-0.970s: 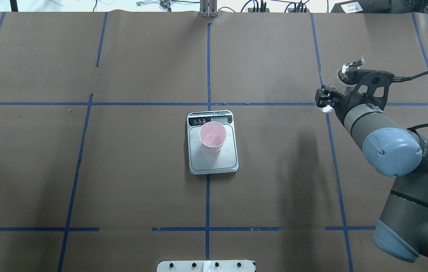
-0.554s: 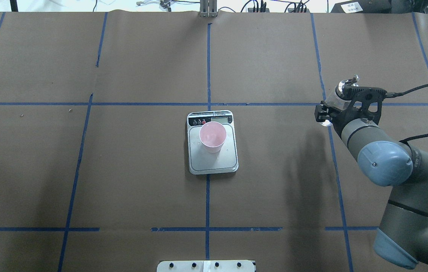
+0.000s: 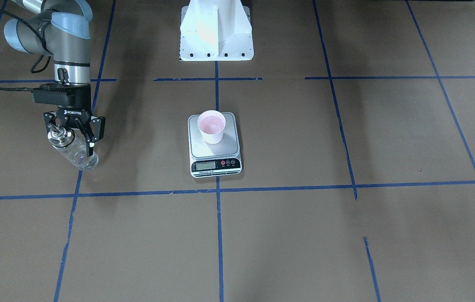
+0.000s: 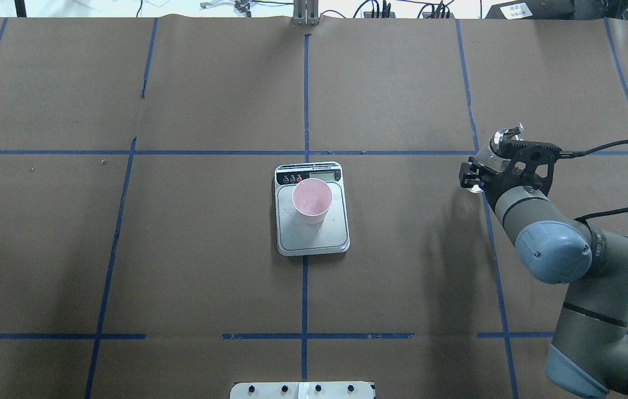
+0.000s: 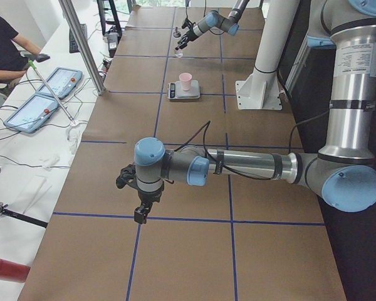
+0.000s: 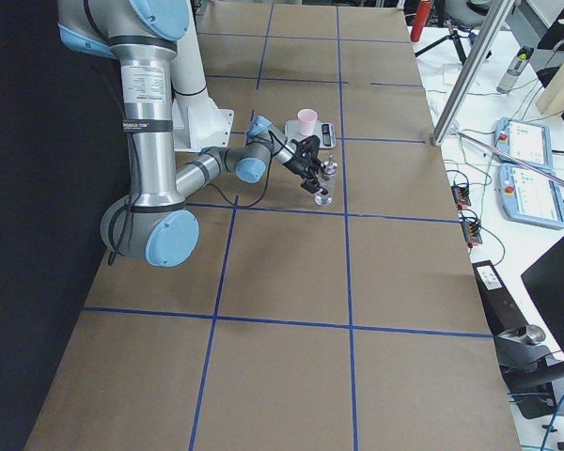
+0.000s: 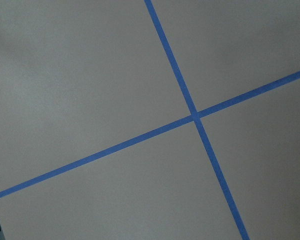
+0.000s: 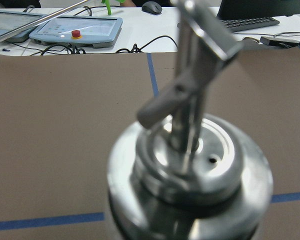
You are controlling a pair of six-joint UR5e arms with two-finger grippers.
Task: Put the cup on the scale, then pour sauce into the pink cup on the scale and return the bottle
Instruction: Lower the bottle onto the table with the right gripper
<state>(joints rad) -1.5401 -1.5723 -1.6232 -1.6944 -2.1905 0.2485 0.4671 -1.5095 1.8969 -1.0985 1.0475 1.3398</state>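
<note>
Front-facing exterior view, from its left side: the right gripper [image 3: 71,140] is clamping its fingers around a clear glass cylindrical bottle [image 3: 76,153] just below its silver metal collar and is holding it tilted low over the brown paper-covered table [image 3: 346,235]; whether the base is touching is unclear. Well apart, at mid-table, a small pale pink tapered cup [image 3: 211,128] is standing upright on the steel platform of a small white rectangular scale [image 3: 229,146]. The left gripper [image 5: 140,213] is hanging above the table; apart or together, I cannot tell
</note>
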